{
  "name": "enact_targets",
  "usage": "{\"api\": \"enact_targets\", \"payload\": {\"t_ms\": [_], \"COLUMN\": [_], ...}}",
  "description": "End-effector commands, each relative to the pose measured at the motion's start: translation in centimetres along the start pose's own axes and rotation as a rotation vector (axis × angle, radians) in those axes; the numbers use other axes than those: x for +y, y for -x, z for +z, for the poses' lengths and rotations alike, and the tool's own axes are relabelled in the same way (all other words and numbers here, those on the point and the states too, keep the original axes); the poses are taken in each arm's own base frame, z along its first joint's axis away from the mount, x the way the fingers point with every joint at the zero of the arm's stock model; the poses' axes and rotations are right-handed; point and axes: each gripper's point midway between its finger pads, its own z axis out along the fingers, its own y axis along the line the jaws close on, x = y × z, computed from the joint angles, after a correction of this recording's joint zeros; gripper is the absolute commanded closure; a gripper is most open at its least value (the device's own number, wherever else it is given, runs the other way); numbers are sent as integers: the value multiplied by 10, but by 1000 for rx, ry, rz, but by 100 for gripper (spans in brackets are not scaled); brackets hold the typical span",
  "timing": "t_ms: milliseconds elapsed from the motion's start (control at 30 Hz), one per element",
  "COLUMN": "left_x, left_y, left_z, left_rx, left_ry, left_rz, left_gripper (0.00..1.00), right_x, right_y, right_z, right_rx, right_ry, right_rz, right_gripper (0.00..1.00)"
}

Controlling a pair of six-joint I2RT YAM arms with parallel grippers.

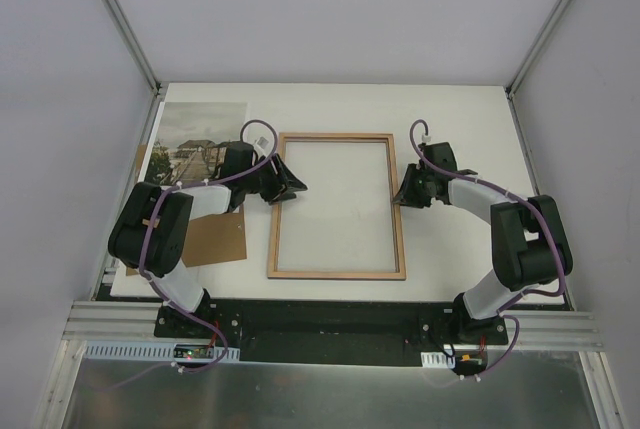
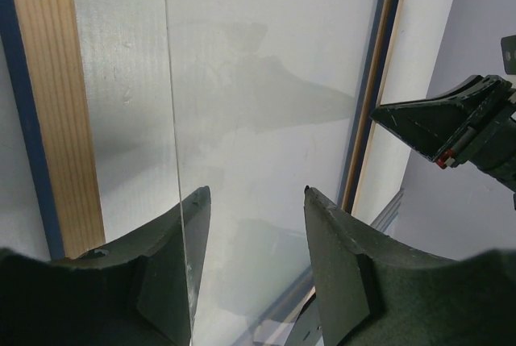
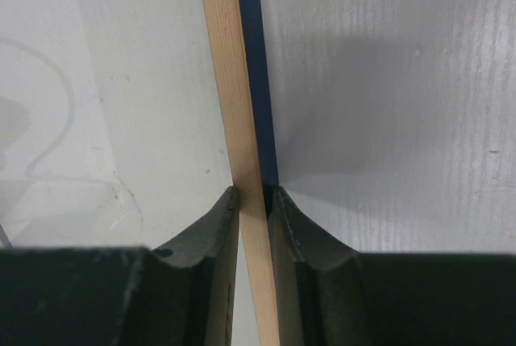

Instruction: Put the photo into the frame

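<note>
The frame (image 1: pixel 337 274) lies in the middle of the table with its light wood back up. Its clear pane (image 2: pixel 266 80) fills the left wrist view, and the pane's thin edge runs past my left finger (image 2: pixel 181 225). My left gripper (image 2: pixel 256 190) is open over the frame's left side (image 1: pixel 275 219), its fingers well apart and gripping nothing. My right gripper (image 3: pixel 254 193) is shut on the frame's right bar (image 3: pixel 230 80), wood on one side and navy on the other. The photo (image 1: pixel 200 134) lies flat at the back left, partly hidden by my left arm.
A plain brown backing board (image 1: pixel 215 239) lies at the front left, under my left arm. The right gripper (image 2: pixel 451 124) shows across the frame in the left wrist view. Grey walls close in the table on three sides.
</note>
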Motion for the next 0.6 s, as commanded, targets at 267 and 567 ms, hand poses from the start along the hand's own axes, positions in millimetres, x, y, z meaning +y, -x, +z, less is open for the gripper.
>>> {"api": "enact_targets", "payload": {"t_ms": [267, 567], "left_x": [-4, 0], "left_y": [11, 13], "left_z": [-10, -15], "left_rx": [-55, -64], "left_ry": [65, 101], "left_rz": [66, 78], "left_gripper": [50, 49], "right_x": [10, 10], "right_y": [10, 9], "right_z": [0, 0], "right_rx": [-12, -8], "right_ry": [26, 25], "right_rz": [-16, -18], "right_gripper": [78, 79]}}
